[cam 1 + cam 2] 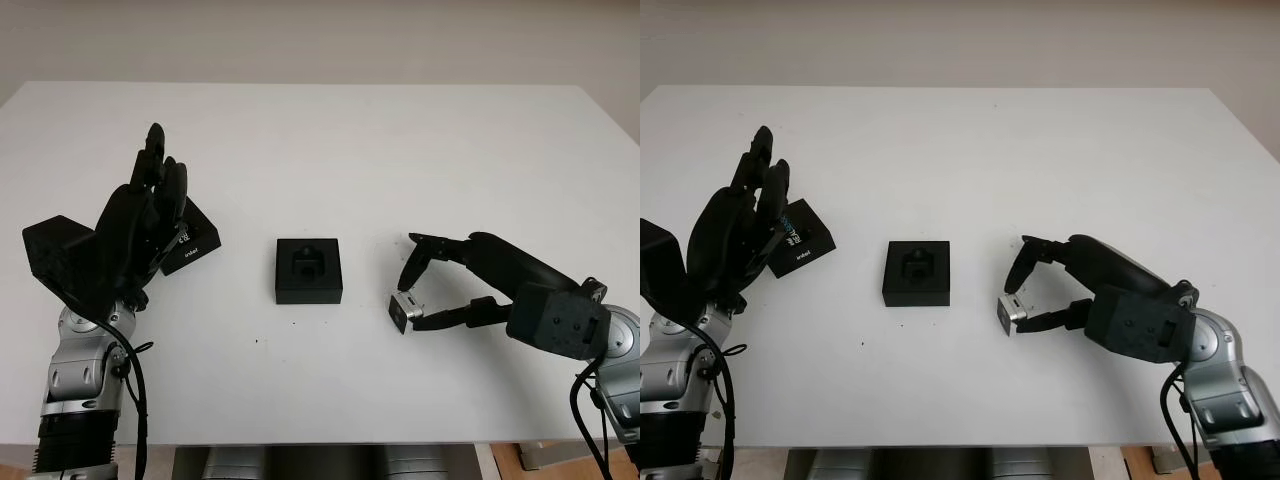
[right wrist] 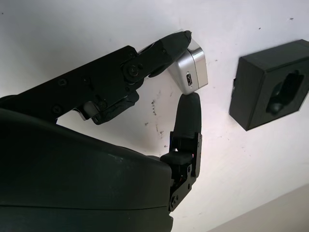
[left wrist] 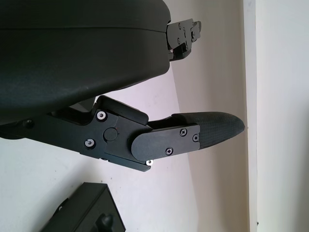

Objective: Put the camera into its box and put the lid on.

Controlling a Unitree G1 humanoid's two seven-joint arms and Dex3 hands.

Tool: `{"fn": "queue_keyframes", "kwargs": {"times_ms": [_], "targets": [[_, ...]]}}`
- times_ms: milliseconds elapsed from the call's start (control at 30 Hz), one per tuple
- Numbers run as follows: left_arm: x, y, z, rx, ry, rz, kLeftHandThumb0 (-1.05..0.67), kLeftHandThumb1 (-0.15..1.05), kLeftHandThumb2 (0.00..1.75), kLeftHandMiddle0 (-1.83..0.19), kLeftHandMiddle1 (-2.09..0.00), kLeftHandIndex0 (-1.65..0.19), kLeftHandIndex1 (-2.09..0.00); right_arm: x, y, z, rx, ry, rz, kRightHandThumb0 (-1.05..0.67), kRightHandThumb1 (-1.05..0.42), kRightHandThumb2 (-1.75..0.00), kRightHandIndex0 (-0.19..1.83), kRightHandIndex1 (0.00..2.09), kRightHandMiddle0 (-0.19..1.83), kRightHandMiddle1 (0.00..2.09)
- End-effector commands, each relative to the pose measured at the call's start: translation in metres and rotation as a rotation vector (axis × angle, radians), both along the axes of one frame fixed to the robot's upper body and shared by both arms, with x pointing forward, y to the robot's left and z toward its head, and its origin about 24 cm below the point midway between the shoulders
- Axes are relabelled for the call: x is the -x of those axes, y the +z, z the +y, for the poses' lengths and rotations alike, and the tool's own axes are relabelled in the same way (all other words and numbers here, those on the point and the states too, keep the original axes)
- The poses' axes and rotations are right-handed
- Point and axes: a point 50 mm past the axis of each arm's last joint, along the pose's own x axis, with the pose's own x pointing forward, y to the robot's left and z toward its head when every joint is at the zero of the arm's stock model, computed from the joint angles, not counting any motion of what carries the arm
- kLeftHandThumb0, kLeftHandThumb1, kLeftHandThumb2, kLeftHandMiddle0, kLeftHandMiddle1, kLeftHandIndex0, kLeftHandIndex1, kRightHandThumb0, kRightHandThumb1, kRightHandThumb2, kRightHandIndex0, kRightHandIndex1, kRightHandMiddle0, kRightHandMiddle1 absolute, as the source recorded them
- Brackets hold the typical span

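A small silver camera (image 1: pixel 402 308) is pinched in my right hand (image 1: pixel 1018 300), just above the table, right of the box. In the right wrist view the fingers (image 2: pixel 189 112) close on the camera (image 2: pixel 192 72) from two sides. The black open box (image 1: pixel 308 269) with a moulded recess sits at the table's centre. Its black lid (image 1: pixel 190 243) lies at the left, partly hidden behind my left hand (image 1: pixel 140 215), which is open and raised above the table.
The white table (image 1: pixel 330 150) stretches wide behind the box. Its far edge meets a pale wall. The box corner (image 3: pixel 87 212) appears in the left wrist view below the left hand.
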Motion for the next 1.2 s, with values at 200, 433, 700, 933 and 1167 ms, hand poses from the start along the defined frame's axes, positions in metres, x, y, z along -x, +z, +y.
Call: {"fn": "queue_keyframes", "kwargs": {"times_ms": [200, 433, 700, 933, 1167], "targets": [[0.001, 0.003, 0.004, -0.006, 0.009, -0.010, -0.75, 1.05, 0.56, 0.19, 0.00, 0.19, 0.00, 0.001, -0.012, 0.003, -0.078, -0.018, 0.019, -0.46, -1.01, -0.05, 0.15, 0.04, 0.35, 1.80], [0.002, 0.004, 0.004, -0.008, 0.010, -0.009, -0.76, 1.05, 0.56, 0.19, 0.00, 0.19, 0.00, 0.001, -0.010, 0.004, 0.007, 0.002, -0.018, -0.44, -0.99, -0.05, 0.18, 0.05, 0.38, 1.76], [0.001, 0.005, 0.005, -0.032, 0.010, -0.011, -0.76, 1.05, 0.59, 0.19, 0.00, 0.19, 0.00, 0.001, 0.000, 0.003, 0.095, 0.034, 0.000, -0.59, -0.89, -0.05, 0.05, 0.02, 0.20, 1.38], [0.001, 0.005, 0.005, -0.028, 0.010, -0.009, -0.76, 1.05, 0.59, 0.19, 0.00, 0.19, 0.00, 0.002, 0.011, 0.004, 0.177, 0.070, -0.001, -0.67, -0.85, -0.05, -0.06, 0.04, 0.24, 0.76], [0.001, 0.004, 0.004, -0.024, 0.006, -0.009, -0.76, 1.05, 0.59, 0.19, 0.00, 0.19, 0.00, 0.007, 0.028, 0.016, 0.275, 0.129, -0.053, -0.73, -0.84, -0.05, -0.10, 0.05, 0.35, 0.18]]}}
